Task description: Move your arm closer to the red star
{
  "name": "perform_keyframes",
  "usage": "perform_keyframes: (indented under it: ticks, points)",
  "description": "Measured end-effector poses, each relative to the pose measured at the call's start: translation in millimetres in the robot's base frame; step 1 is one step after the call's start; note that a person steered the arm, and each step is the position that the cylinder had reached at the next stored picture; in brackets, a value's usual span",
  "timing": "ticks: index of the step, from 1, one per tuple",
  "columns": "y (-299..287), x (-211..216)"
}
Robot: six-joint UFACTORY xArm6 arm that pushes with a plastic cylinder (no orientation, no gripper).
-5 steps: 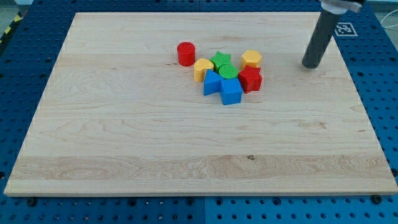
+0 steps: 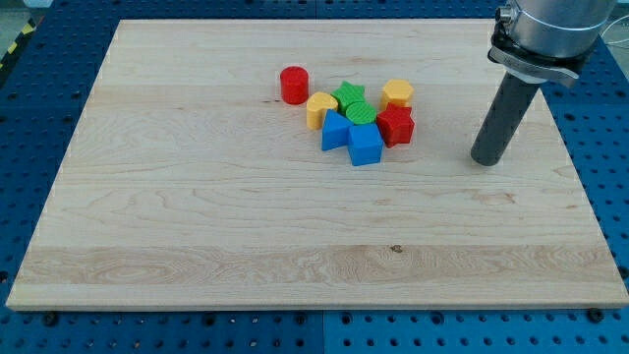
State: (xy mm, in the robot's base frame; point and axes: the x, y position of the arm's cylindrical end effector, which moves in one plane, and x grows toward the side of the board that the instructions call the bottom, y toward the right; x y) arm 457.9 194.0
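Starting at the view's left, a red cylinder stands alone on the wooden counter, just left of a tight cluster: yellow heart, green star, green cylinder, blue triangle, blue cube, yellow hexagon. The red star sits at the cluster's right edge. My tip rests well right of it, touching nothing; no end effector shows, only a bare rod.

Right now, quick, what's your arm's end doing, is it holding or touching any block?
My tip: no hand, holds nothing, touches no block; it sits apart from the red star, toward the view's right.
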Motion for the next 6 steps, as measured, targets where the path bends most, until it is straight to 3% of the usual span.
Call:
perform_keyframes:
  ticks: [2, 4, 6]
  points:
    - [-18, 7]
    - [-72, 7]
    - [-102, -17]
